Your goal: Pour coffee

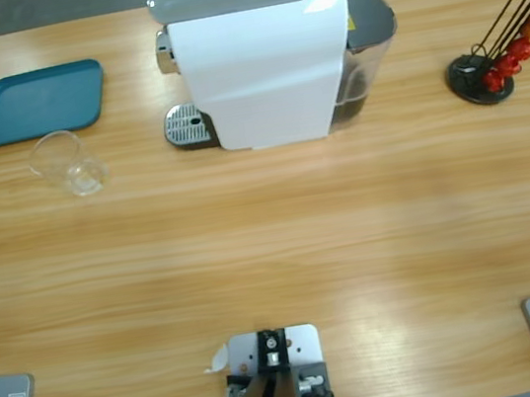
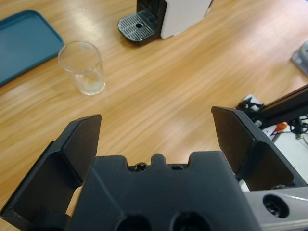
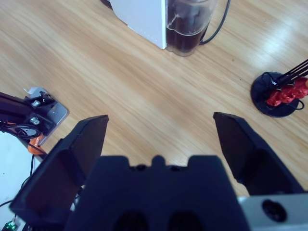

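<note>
Both grippers, left (image 2: pixel 156 127) and right (image 3: pixel 161 127), are hovering over the desk (image 1: pixel 272 247), jaws spread wide, holding nothing; one empty glass (image 1: pixel 67 164), one coffee machine (image 1: pixel 259 59), one teal tray (image 1: pixel 39 101) upper left.

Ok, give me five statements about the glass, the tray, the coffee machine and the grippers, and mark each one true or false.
1. The clear glass stands on the teal tray. False: it stands on the table beside the tray.
2. The glass is empty. True.
3. The left gripper has its jaws open. True.
4. The right gripper is shut on a capsule. False: it is open and holds nothing.
5. A cup sits on the drip grate of the white coffee machine. False: the grate is bare.
</note>
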You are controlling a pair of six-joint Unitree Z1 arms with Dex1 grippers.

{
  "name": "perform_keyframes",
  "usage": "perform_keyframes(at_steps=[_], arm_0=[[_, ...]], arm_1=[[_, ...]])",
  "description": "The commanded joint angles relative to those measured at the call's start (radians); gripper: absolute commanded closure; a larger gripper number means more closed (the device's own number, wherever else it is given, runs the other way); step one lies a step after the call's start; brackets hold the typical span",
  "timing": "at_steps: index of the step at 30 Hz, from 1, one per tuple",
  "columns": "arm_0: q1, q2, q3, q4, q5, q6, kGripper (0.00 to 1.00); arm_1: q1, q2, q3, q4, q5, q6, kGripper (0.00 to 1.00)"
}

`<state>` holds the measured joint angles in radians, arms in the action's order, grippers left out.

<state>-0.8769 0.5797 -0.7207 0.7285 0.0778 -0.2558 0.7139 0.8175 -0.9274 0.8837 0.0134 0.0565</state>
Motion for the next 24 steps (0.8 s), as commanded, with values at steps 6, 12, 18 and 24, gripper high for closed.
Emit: perform_keyframes(at_steps=[6, 12, 18, 24], arm_0=[[-0.007, 0.116, -0.034, 0.022, 0.01, -0.074, 0.0], [-0.007, 0.109, -0.001, 0.012, 0.007, -0.071, 0.0], [-0.007, 0.124, 0.002, -0.012, 0.019, -0.13, 0.013], [-0.007, 0.186, 0.027, -0.026, 0.039, -0.229, 0.0]], arm_1=[[-0.004, -0.006, 0.045, -0.026, 0.02, 0.01, 0.0], [-0.004, 0.01, 0.046, -0.031, 0.02, 0.009, 0.0], [-0.004, 0.011, 0.048, -0.036, 0.019, 0.008, 0.0], [-0.004, 0.029, 0.05, -0.042, 0.02, 0.008, 0.0]])
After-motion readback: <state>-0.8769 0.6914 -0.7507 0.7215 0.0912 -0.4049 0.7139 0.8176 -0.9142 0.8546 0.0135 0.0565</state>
